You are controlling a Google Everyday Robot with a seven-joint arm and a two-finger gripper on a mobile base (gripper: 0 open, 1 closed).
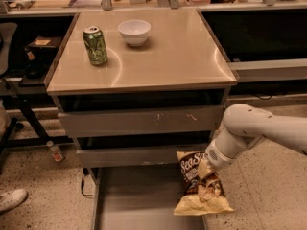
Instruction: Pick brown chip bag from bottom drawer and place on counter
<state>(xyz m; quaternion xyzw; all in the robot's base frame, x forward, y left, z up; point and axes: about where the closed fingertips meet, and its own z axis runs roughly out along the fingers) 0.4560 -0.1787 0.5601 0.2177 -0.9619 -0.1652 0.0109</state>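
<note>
Above drawer [139,202], gripper [205,168] with crinkly bag [201,195]

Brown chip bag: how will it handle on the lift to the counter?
Probably floppy: the brown chip bag hangs crumpled below the tool, which grips its upper part over the right edge of the bottom drawer. Likely light for its size, so it may swing. The chips inside would probably crush under a hard squeeze.
</note>
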